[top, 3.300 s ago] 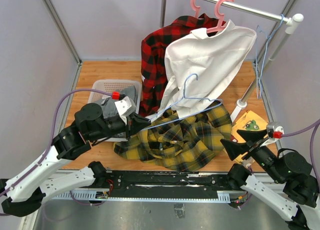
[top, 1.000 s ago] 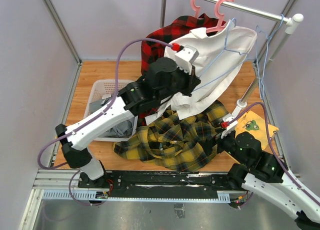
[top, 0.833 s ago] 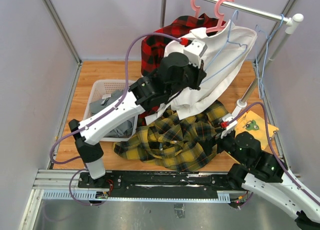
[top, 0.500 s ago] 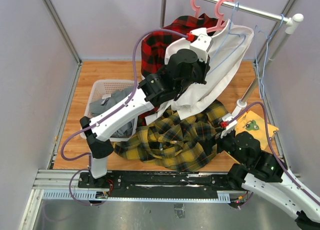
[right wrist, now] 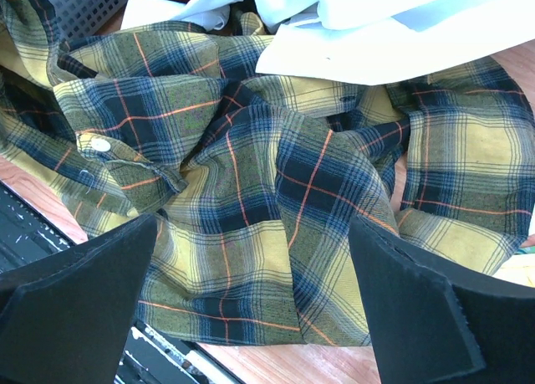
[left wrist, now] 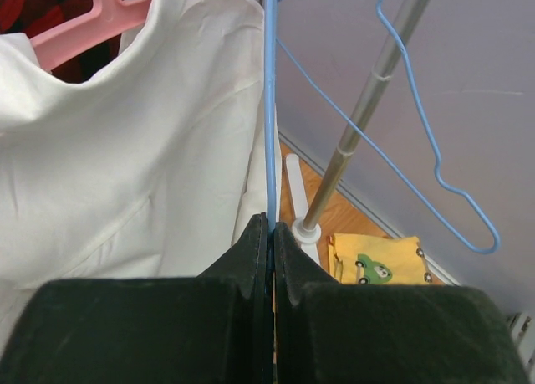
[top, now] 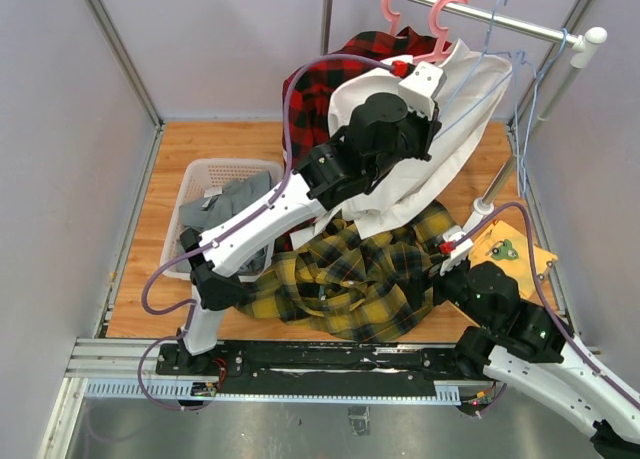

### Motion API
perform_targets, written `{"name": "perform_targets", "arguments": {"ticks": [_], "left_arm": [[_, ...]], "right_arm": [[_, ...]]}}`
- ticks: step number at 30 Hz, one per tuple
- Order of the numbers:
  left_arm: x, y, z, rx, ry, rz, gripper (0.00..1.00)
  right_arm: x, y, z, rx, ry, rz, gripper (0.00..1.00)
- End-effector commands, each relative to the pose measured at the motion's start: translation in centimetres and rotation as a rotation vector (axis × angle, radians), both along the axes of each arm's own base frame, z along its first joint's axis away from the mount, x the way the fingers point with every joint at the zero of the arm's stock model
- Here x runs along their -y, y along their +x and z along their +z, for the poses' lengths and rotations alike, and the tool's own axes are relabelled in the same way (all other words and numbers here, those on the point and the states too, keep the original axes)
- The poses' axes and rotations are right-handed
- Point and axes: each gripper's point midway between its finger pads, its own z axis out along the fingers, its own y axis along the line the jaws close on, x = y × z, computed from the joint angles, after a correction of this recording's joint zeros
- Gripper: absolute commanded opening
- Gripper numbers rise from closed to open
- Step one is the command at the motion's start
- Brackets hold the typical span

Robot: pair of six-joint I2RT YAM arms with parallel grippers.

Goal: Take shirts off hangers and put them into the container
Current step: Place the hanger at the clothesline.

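Note:
My left gripper [top: 433, 114] [left wrist: 271, 221] is raised in front of the white shirt [top: 400, 149] [left wrist: 125, 166] and is shut on a bare light-blue hanger [top: 480, 54] [left wrist: 270, 133]. The hanger's hook reaches up beside the rail [top: 520, 22]. The white shirt and the red-and-black plaid shirt [top: 315, 89] hang on pink hangers [top: 445, 24] [left wrist: 92, 20]. The yellow-and-green plaid shirt [top: 350, 279] [right wrist: 251, 175] lies crumpled on the table. My right gripper [top: 428, 279] [right wrist: 251, 292] hovers open just over it. The white basket [top: 195, 184] at the left holds the grey shirt [top: 235, 199].
A second light-blue hanger [top: 525, 109] [left wrist: 435, 158] hangs at the rail's right end. The rack's upright pole [left wrist: 368, 108] stands close behind it. A flat yellow cloth with small patches [top: 505, 249] [left wrist: 376, 263] lies by the pole's foot. Purple walls close in the table.
My left arm has lifted the blue hanger up and to the right, bringing its hook level with the rail. The right arm has moved left and down over the plaid shirt.

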Motion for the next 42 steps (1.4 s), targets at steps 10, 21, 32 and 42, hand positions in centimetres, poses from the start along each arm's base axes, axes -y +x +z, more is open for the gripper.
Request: {"name": "perform_targets", "arguments": {"ticks": [10, 21, 32, 42], "left_arm": [[4.9, 1.3, -2.7, 0.01, -0.034, -0.046, 0.02], [4.3, -2.5, -3.8, -0.02, 0.04, -0.223, 0.61], [-5.9, -7.6, -2.7, 0.012, 0.056, -0.211, 1.0], [-15.3, -11.7, -9.2, -0.058, 0.033, -0.136, 1.0]], "right_arm": [[0.0, 0.5, -0.3, -0.009, -0.001, -0.029, 0.98], [0.1, 0.4, -0.2, -0.004, 0.019, -0.033, 0.98], [0.2, 0.5, -0.3, -0.009, 0.014, -0.043, 0.98], [0.4, 0.8, 0.3, 0.061, -0.002, -0.024, 0.98]]}}
